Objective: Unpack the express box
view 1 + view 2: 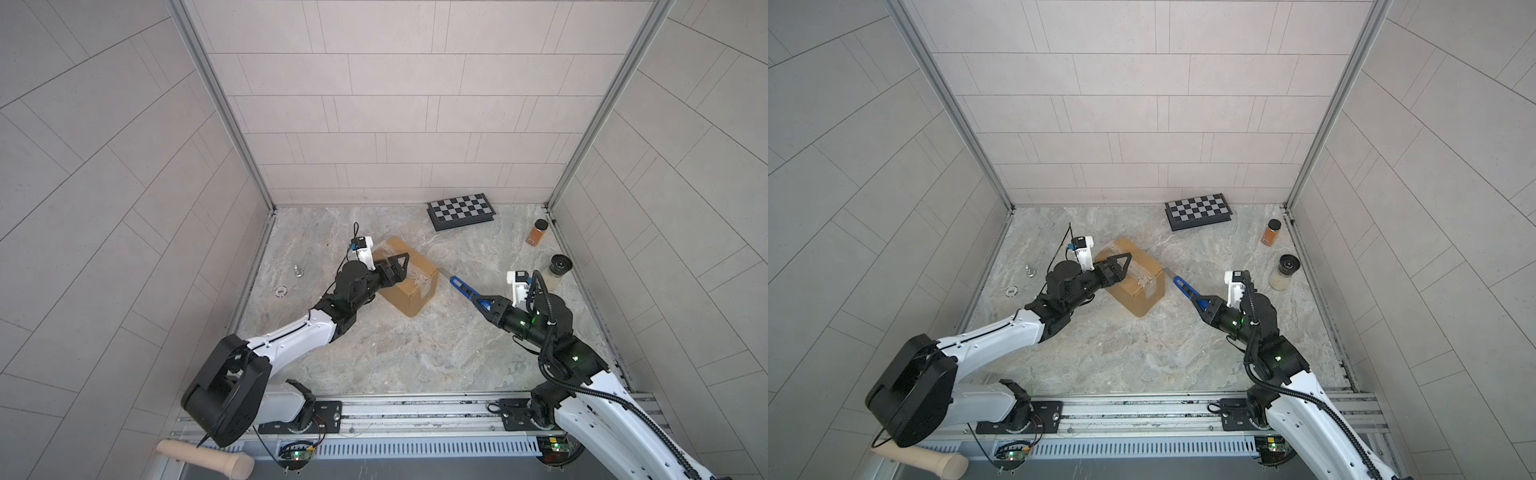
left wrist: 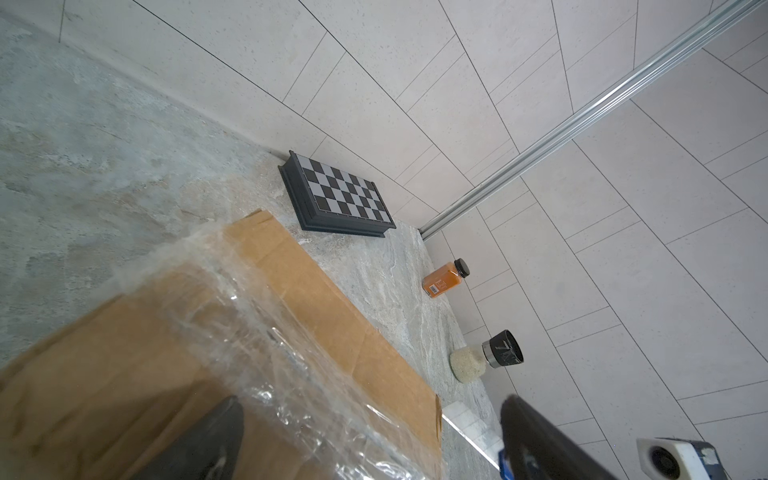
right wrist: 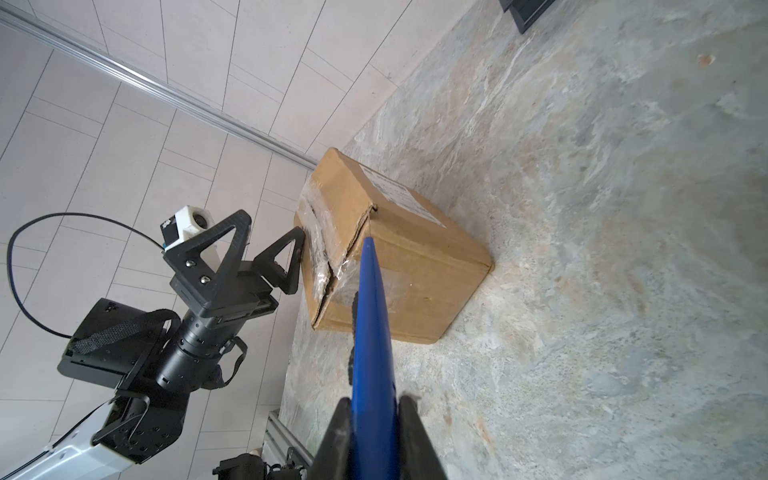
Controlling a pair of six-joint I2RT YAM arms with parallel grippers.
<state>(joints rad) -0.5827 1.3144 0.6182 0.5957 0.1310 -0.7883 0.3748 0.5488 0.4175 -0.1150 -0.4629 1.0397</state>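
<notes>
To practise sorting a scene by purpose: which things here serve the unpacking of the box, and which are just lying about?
In use: box; cutter, held in the right gripper; open left gripper at the box.

Lying about: checkered case; orange jar; grinder; metal part; disc; wooden tool.

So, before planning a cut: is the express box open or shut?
Shut. The express box has its flaps down, with crinkled clear tape across the top seam; no contents show.
</notes>
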